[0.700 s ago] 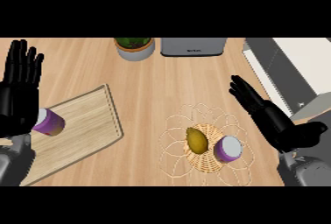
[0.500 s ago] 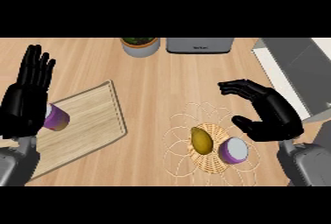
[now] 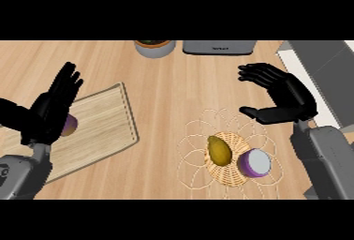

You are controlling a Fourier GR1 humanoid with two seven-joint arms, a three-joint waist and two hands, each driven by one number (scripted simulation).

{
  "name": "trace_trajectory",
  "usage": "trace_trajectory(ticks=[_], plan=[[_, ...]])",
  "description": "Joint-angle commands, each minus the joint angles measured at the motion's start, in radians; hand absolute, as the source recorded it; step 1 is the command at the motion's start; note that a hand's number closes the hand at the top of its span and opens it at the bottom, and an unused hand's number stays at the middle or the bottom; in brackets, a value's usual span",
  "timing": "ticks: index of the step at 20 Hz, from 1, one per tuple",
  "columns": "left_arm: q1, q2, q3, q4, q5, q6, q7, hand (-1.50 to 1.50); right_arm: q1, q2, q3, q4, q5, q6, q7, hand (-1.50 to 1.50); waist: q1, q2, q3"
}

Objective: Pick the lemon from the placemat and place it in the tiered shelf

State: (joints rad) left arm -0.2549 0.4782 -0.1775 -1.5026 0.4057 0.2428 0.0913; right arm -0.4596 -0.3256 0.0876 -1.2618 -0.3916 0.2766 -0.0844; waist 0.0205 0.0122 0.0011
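Note:
A yellow-green lemon [image 3: 219, 150] lies on a round woven placemat [image 3: 202, 173] at the lower centre-right, with a purple cup [image 3: 254, 162] touching its right side. My right hand [image 3: 286, 99] hovers open above and to the right of the lemon, fingers spread and slightly curved, thumb pointing left. It holds nothing. My left hand [image 3: 51, 108] stands open at the left, fingers up, over a wooden cutting board [image 3: 100, 126]. The grey tiered shelf [image 3: 326, 65] shows at the right edge.
A purple object [image 3: 70, 125] sits on the cutting board, partly hidden behind my left hand. A potted plant [image 3: 154, 46] and a grey appliance [image 3: 218, 46] stand at the counter's far edge.
My right hand has drawn in from the right and turned, palm now facing left above the placemat. The view has shifted, so the placemat sits a little further right. The left hand has moved right and tilted.

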Motion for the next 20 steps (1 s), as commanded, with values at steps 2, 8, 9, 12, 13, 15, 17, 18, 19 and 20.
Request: trace_trajectory(ticks=[2, 8, 9, 12, 13, 15, 17, 18, 19, 20], plan=[[0.016, -0.021, -0.005, -0.028, -0.011, 0.001, 0.051, 0.0, -0.048, -0.003, -0.001, 0.125, -0.015, 0.209, -0.131, -1.5, -0.006, -0.009, 0.0], [0.036, -0.018, -0.005, 0.003, -0.025, -0.015, 0.032, 0.0, -0.105, -0.219, 0.089, -0.048, 0.01, 0.356, 0.165, -1.5, -0.021, -0.017, -0.003], [0.023, -0.008, 0.036, 0.038, -0.006, -0.027, 0.004, 0.0, -0.103, -0.236, 0.139, -0.094, 0.061, 0.375, 0.177, -1.5, -0.028, -0.018, -0.004], [0.018, -0.023, 0.009, 0.026, -0.02, -0.012, 0.027, 0.0, -0.181, -0.338, 0.206, -0.18, 0.264, 0.371, 0.187, -1.5, -0.026, -0.023, -0.005], [0.022, -0.007, 0.016, 0.024, -0.013, -0.024, 0.04, 0.0, -0.197, -0.363, 0.225, -0.218, 0.326, 0.358, 0.194, -1.5, -0.025, -0.025, -0.004], [0.003, -0.012, 0.013, 0.017, -0.013, -0.017, 0.057, 0.0, -0.218, -0.354, 0.305, -0.298, 0.46, 0.308, 0.227, -1.5, -0.024, -0.027, -0.004], [0.046, -0.01, 0.024, 0.029, -0.007, -0.033, 0.029, 0.0, -0.236, -0.334, 0.355, -0.373, 0.518, 0.279, 0.308, -1.5, -0.022, -0.026, -0.004], [0.012, -0.032, 0.011, 0.033, -0.03, -0.013, 0.026, 0.0, -0.262, -0.308, 0.371, -0.354, 0.543, 0.276, 0.343, -1.5, -0.018, -0.017, -0.003], [-0.027, -0.04, 0.013, 0.062, -0.038, -0.009, 0.035, 0.0, -0.236, -0.263, 0.409, -0.383, 0.572, 0.244, 0.402, -1.5, -0.03, -0.016, -0.003], [0.006, -0.058, -0.006, 0.068, -0.053, -0.015, 0.004, 0.0, -0.21, -0.227, 0.444, -0.397, 0.604, 0.224, 0.436, -1.5, -0.026, -0.015, -0.002]])
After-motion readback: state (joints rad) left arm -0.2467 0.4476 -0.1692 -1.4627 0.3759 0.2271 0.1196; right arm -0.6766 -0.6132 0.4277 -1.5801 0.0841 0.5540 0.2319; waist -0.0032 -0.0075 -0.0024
